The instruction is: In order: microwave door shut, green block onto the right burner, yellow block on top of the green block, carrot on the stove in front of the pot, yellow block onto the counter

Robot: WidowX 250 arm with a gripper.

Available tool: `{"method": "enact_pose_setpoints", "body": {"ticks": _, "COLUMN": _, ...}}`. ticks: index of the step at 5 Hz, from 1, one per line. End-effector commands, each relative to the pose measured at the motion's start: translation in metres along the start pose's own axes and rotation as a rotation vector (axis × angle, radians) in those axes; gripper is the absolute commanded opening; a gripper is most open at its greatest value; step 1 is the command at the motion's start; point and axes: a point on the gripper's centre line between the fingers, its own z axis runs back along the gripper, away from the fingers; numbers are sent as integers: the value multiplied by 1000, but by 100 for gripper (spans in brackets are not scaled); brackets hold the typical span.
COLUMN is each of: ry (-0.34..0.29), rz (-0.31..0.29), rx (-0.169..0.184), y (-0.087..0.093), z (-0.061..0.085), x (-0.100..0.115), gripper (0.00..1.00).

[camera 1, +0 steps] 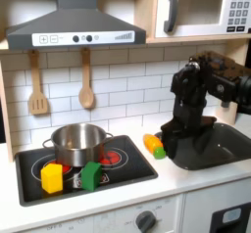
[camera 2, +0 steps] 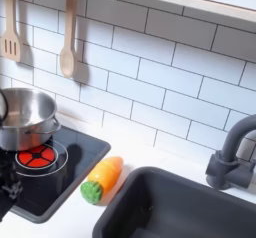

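The microwave [camera 1: 199, 10] looks shut. The green block [camera 1: 91, 174] and yellow block [camera 1: 51, 178] sit on the stove [camera 1: 127, 165], unstacked; the carrot [camera 1: 154, 145] lies on the surface. The gripper [camera 1: 173, 137] hangs by the sink; I cannot tell its fingers' state.

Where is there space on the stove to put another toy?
The black stovetop is bare along its front right, beside the green block. The left is crowded: silver metal pot, yellow block. White counter between stove and orange carrot is free too.
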Motion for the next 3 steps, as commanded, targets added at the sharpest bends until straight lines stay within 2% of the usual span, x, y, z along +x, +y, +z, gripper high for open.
{"method": "enact_pose_setpoints", "body": {"ticks": 1, "ry": 18, "rz": -7, "rx": -10, "y": 2, "z": -8, "x": -6, "gripper": 100}}
{"method": "enact_pose_setpoints", "body": {"ticks": 3, "ry": 16, "rz": -5, "rx": -4, "y": 3, "z": -8, "x": -7, "gripper": 100}}
